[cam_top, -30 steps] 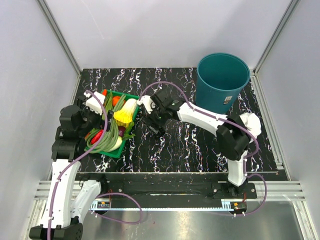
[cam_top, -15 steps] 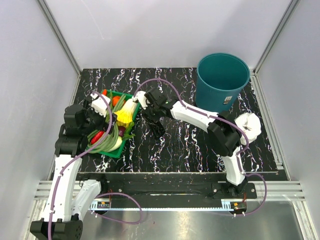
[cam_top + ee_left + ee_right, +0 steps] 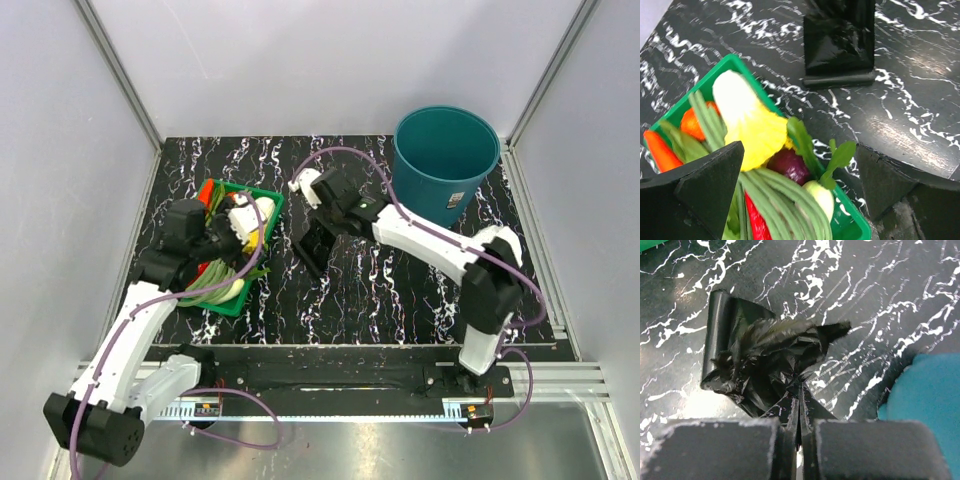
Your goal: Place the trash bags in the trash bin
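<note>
Black tabletop veined with white carries everything. At its far right corner stands the teal bin, upright with its mouth open to the top.

From its base at the near right, the right arm rises to a bent elbow. Its forearm then stretches left across the middle of the tabletop, passing in front of the bin. The left arm runs from the near left corner forward and to the right, with its wrist over the green tray.

That tray sits at the left of the tabletop. It is filled with vegetables: a yellow and white piece, long green beans, and orange, red and purple pieces.

The bag is in the middle of the tabletop, just right of the tray and well apart from the bin. Its film is glossy and crumpled, gathered to a peak at the top, and its rolled lower edge is down at the tabletop.

The right hand points down at the bag. Its two fingers are pressed together with the gathered film pinched between them.

The left hand hangs above the tray with its fingers spread as wide as they go, holding nothing. The vegetables show between them, and the bag is beyond.
</note>
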Robot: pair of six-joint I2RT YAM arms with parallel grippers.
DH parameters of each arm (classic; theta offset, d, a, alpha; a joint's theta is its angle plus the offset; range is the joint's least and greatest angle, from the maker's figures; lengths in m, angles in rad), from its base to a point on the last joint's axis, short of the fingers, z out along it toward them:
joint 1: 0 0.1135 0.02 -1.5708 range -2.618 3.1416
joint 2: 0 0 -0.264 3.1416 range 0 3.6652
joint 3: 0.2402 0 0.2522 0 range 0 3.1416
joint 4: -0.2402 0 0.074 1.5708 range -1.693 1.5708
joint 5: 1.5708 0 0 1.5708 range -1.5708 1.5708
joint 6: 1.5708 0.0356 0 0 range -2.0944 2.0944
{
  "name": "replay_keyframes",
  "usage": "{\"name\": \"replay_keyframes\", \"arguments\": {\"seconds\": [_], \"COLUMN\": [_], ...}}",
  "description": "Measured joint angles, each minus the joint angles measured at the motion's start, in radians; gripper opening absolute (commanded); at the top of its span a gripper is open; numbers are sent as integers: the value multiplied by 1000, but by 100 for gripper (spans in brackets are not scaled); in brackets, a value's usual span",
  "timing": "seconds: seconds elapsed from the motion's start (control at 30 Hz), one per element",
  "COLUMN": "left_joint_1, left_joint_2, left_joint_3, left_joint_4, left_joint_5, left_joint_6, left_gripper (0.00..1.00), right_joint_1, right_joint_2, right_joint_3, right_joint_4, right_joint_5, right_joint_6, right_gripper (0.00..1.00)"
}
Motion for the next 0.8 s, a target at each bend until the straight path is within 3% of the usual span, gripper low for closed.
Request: {"name": "replay_keyframes", "arguments": {"seconds": [0.33,0.63,0.8], "left_joint_1": [-158,-308,-333], "left_joint_2": [186,316,363], "left_joint_3": [34,51,47], "left_joint_4": [31,21,-48], "left_joint_5": [-11,-77,-121], "left_joint_6": [62,161,238], "left_gripper": [99,98,98], "right_joint_1": [-5,-7,-46], "right_joint_2": [-217,-233,-229], "right_joint_3": [-32,-62,-159], "right_joint_4": [-89,-116,-97], "right_joint_5": [29,100,105], "right_joint_6": [11,-18,-31], "right_gripper": [0,0,0]}}
